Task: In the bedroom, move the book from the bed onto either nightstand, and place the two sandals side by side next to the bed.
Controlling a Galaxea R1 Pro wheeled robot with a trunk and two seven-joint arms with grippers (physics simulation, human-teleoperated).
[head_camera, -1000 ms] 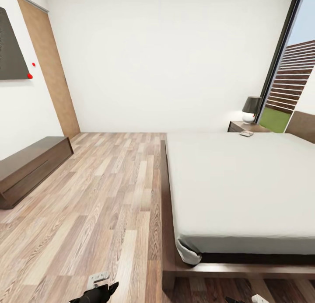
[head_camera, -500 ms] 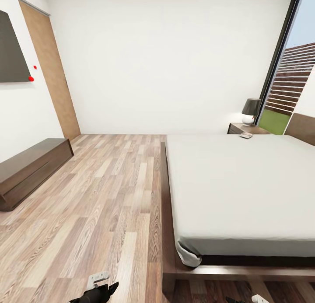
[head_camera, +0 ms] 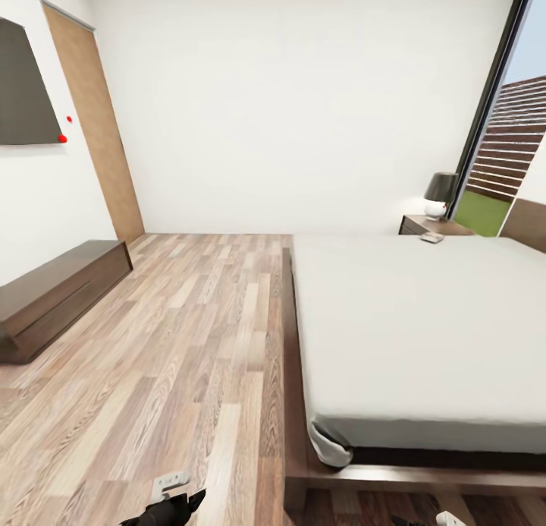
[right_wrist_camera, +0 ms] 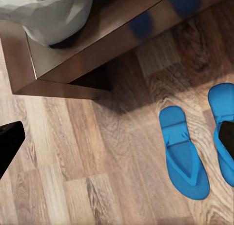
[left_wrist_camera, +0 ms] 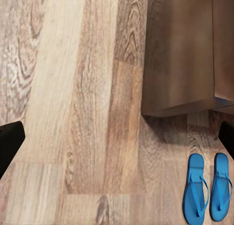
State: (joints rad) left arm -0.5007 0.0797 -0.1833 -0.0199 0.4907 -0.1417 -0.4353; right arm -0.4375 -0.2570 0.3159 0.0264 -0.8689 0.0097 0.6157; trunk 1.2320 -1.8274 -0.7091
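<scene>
The 2 sandals (right_wrist_camera: 184, 154) lie side by side near the bed (head_camera: 425, 329). Both grippers (left_wrist_camera: 117, 137) (right_wrist_camera: 122, 137) are wide apart, holding nothing.

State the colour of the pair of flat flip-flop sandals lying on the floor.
Bright blue sandals, straps included; clearest in the right wrist view.

a bedroom in a home. a large low bed (head_camera: 425, 336) with an off-white mattress on a dark wooden platform takes up the right side, standing on a light wood-plank floor (head_camera: 174, 344). at its far corner a small nightstand (head_camera: 425, 225) carries a lamp (head_camera: 440, 194) with a dark shade. white walls, a brown wooden door (head_camera: 95, 124), a long low dark dresser (head_camera: 53, 294) and a tall window (head_camera: 508, 154) complete the room. a pair of blue sandals (left_wrist_camera: 207, 187) lies on the floor beside the bed's corner.
</scene>
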